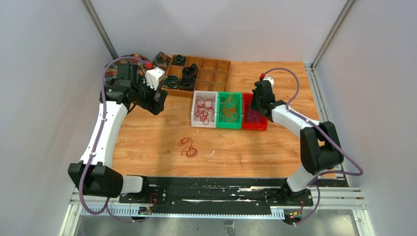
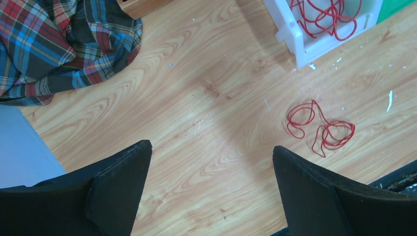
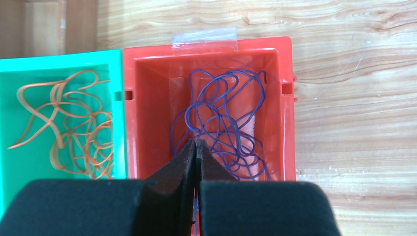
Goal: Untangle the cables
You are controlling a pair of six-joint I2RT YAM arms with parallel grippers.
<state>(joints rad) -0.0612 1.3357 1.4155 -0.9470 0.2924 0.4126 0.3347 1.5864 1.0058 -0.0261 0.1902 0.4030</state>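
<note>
Left pincer (image 2: 211, 147) stands spread wide with nothing between its fingers, hanging above bare worktop (image 1: 147, 142) with the plaid cloth (image 2: 64, 44) off to its left. From it, we find the loose red cable (image 2: 320, 129) to the right and nearer the arm bases, lying flat on the wood. Its two loops are strung along a line running slantwise toward the near right. We judge this arm the nearer one to it, so the reach would go rightward and back toward the bases.

Further right sit three bins side by side: the white bin (image 1: 193, 115) with red cables (image 1: 204, 108), the green bin (image 1: 220, 118) with orange cables (image 1: 229, 109), and the red bin (image 3: 209, 49) with purple cables (image 3: 221, 118).

Over that last bin the right pincer (image 3: 196, 145) is closed, finger against finger. Its tips are above the purple strands, and we cannot tell whether one is nipped.

Only the right wrist view shows that closure and the purple tangle, since the arm covers much of them from above. Only the top view shows both arms against the loose cable.
</note>
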